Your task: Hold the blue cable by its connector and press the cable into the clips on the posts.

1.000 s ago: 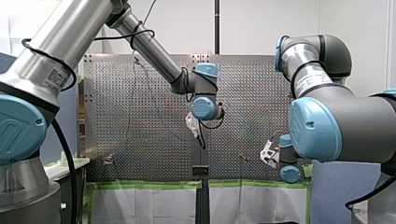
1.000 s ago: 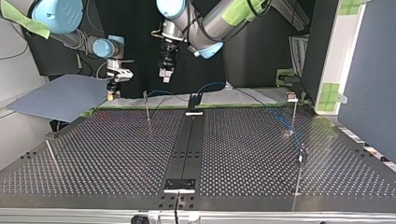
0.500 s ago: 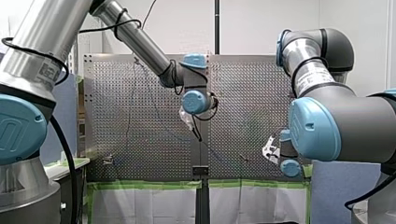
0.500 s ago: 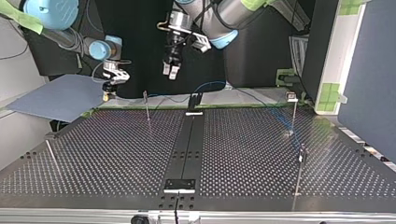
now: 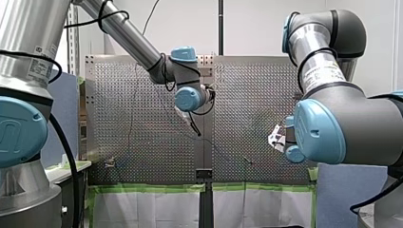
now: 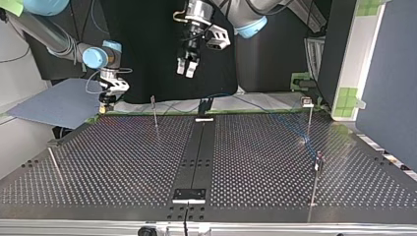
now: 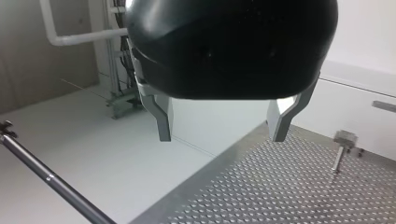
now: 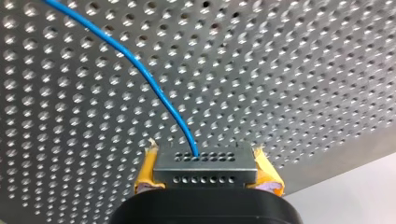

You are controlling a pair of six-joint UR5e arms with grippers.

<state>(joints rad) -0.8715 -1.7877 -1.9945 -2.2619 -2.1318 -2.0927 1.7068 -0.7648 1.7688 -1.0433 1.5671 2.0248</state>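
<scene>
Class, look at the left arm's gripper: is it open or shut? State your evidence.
Open. In the left wrist view, the left gripper's two metal fingers stand wide apart, with nothing between them.

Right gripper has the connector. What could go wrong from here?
1. The blue cable curves loosely away from the connector held in my right gripper; pulling it could catch it on a post.
2. My left gripper hangs open in front of the upright board; moving in toward it, it could knock a thin post.
</scene>
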